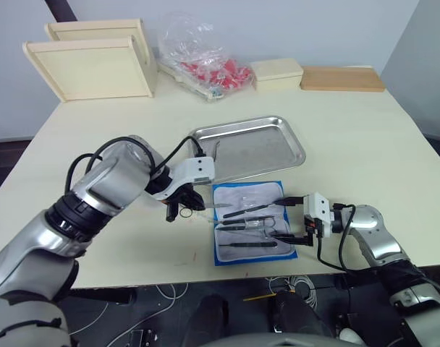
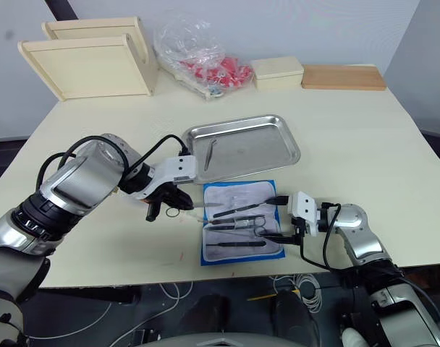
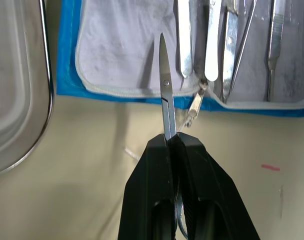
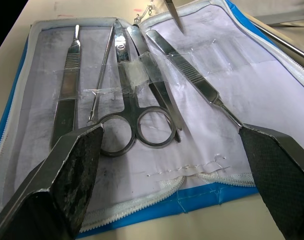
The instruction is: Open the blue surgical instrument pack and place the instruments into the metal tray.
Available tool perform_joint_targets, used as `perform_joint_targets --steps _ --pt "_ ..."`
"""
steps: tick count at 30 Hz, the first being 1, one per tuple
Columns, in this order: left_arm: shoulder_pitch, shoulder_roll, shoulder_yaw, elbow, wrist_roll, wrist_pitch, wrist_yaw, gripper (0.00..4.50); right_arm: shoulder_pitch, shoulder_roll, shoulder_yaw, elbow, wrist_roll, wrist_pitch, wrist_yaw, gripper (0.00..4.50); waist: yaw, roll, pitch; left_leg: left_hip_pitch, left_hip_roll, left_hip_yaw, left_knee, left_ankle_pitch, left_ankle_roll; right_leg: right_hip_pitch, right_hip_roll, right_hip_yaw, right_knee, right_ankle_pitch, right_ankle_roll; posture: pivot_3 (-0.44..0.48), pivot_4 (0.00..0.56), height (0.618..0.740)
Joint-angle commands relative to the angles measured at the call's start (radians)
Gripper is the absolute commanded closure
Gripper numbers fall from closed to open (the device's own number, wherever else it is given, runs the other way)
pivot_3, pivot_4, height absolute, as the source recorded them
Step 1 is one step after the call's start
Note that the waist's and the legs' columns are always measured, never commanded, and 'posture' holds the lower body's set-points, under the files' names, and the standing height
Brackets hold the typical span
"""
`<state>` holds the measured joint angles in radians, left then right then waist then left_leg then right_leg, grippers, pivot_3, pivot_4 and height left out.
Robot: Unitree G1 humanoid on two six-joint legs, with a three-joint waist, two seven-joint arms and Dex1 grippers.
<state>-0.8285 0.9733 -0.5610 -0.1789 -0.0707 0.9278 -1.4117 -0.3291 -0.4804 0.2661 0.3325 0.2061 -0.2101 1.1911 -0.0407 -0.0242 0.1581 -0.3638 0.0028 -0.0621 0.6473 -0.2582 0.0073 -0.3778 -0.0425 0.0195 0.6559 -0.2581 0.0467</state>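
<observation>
Beside the open pack (image 1: 250,223), left claw (image 3: 172,145) grips scissors (image 3: 165,90)

Left arm: grey-and-silver forearm reaching inward across the front of the pale table (image 1: 365,137), white wrist bent down, its black two-fingered left gripper (image 1: 182,205) low over the tabletop with fingers pressed together on slim silver scissors (image 3: 165,95). Right arm: silver forearm angled inward from the table's near edge, black two-fingered right gripper (image 1: 292,217) level, fingers spread wide apart.
</observation>
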Motion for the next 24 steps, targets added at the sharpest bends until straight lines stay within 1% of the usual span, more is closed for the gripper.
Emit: perform_joint_targets --steps 1,5,10,15,18,23,24 --pt "-0.005 0.026 0.053 -0.051 -0.018 0.003 0.0 4.43 0.037 -0.003 0.056 0.056 -0.082 0.026 -0.001 0.0 0.0 0.0 0.0 0.0 0.0 0.0 0.0 0.0 0.0 0.0 0.0 0.0 0.0 0.0 0.0 0.0 0.15 0.74" --pt "-0.006 0.036 0.092 -0.067 -0.042 0.021 0.015 4.43 0.035 -0.003 0.055 0.058 -0.083 0.025 0.0 0.0 0.0 -0.001 0.001 0.0 0.001 0.001 0.0 0.0 0.0 0.0 0.001 0.001 0.0 0.0 0.0 0.0 0.15 0.74" --pt "-0.01 -0.015 0.168 -0.055 -0.074 0.066 0.103 4.43 0.034 -0.003 0.055 0.061 -0.084 0.024 0.002 0.0 0.0 -0.001 0.001 0.0 0.002 0.001 0.0 0.0 0.0 0.0 0.002 0.001 0.0 0.0 0.0 0.0 0.15 0.74" --pt "-0.01 -0.102 0.225 -0.056 -0.099 0.134 0.219 4.43 0.033 0.0 0.056 0.063 -0.086 0.024 0.002 0.0 0.0 -0.001 0.001 0.001 0.002 0.001 0.0 0.0 0.0 0.0 0.003 0.002 0.0 0.0 0.0 0.0 0.15 0.74" --pt "-0.005 -0.178 0.255 -0.061 -0.104 0.19 0.32 4.43 0.033 -0.001 0.056 0.064 -0.087 0.024 0.003 0.0 0.0 -0.001 0.001 0.0 0.002 0.001 0.0 0.0 0.0 0.0 0.003 0.002 0.0 0.0 0.0 0.0 0.15 0.74" --pt "0.002 -0.322 0.303 -0.052 -0.087 0.234 0.513 4.43 0.034 -0.001 0.054 0.067 -0.088 0.022 0.002 0.0 0.0 -0.001 0.001 0.001 0.002 0.001 0.0 0.0 0.0 0.0 0.003 0.002 0.0 0.0 0.0 0.0 0.15 0.74" --pt "0.003 -0.339 0.308 -0.051 -0.087 0.235 0.538 4.43 0.033 -0.001 0.054 0.067 -0.088 0.022 0.002 0.0 0.0 -0.002 0.001 0.001 0.002 0.001 0.0 0.0 0.0 0.0 0.003 0.003 0.001 0.0 0.0 0.0 0.15 0.74"
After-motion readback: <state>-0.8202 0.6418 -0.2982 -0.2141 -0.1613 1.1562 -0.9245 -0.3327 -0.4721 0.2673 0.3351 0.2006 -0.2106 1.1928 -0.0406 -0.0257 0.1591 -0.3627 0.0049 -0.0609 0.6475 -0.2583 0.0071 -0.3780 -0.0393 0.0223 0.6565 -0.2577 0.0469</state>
